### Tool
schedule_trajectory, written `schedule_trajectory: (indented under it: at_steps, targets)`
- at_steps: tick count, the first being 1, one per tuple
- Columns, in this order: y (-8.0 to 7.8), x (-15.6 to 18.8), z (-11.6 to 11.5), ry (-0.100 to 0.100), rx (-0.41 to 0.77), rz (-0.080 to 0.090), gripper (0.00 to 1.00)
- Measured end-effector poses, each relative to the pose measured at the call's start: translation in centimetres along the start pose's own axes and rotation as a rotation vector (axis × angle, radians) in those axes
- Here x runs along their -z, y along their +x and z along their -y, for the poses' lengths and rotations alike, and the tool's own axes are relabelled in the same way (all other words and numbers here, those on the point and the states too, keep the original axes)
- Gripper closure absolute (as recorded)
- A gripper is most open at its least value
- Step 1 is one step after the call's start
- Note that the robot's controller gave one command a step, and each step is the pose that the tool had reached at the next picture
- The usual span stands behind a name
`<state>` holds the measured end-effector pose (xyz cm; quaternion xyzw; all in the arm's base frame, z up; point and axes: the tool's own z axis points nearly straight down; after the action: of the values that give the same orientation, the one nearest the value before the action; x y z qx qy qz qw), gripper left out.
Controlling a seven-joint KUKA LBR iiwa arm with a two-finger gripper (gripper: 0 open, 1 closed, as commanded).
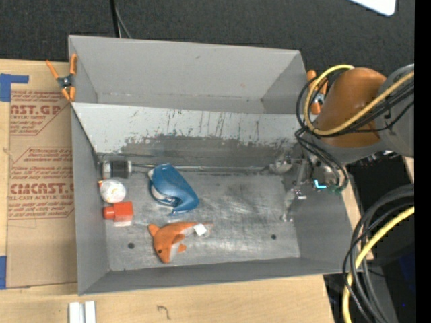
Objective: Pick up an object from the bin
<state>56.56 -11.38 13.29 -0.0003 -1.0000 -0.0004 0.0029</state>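
Grey bin (pixel 188 79), blue toy (pixel 173 188), orange fish (pixel 168 237)

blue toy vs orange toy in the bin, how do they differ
The blue toy is bigger than the orange toy. The blue toy lies further back, the orange toy nearer the front, with a white tag at its end. Both lie loose in the left half of the bin.

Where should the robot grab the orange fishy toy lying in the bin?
Probably across the middle of the orange fish toy, coming straight down from above. It lies flat on the bin floor with bare floor all round it, and its body looks narrower across than along. The white tag at its right end looks too flimsy to hold.
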Motion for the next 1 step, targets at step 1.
schedule_trajectory:
  at_steps: [1]
  targets:
    - [-0.2,0.43,-0.03,0.001,0.001,0.007,0.0]
